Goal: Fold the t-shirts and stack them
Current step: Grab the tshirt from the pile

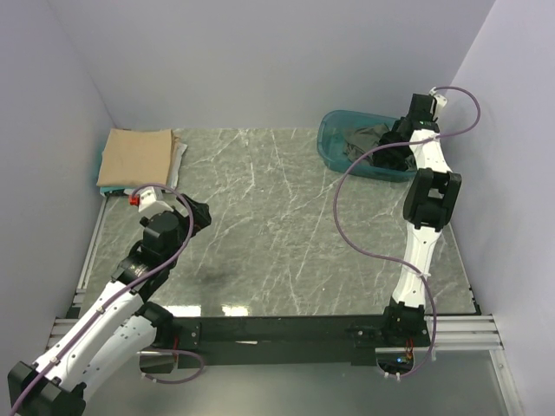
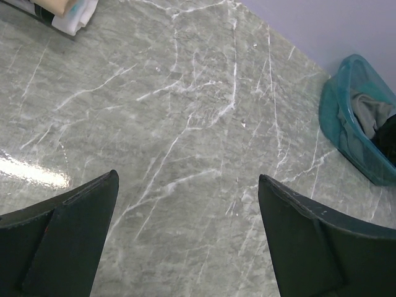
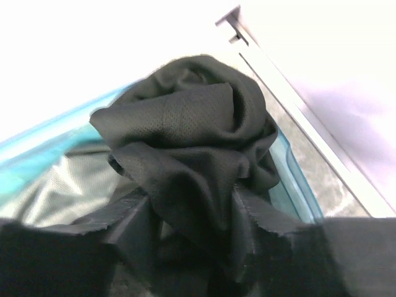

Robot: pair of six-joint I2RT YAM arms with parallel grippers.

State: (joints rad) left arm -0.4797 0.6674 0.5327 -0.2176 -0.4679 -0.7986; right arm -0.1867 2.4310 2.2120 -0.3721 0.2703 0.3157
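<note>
Two wrist views: left fingers (image 2: 62,238) wide apart; right fingers (image 3: 130,226) closing on black t-shirt (image 3: 185,124), grip indistinct from overhead.

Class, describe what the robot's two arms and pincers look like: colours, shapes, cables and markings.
Both the left arm and right arm have white links joined by black joints. A purple cable loops loosely along each. The left arm carries a small red marking near its wrist. The left pincer has dark, wedge-shaped fingers; the right pincer looks equally dark.
</note>
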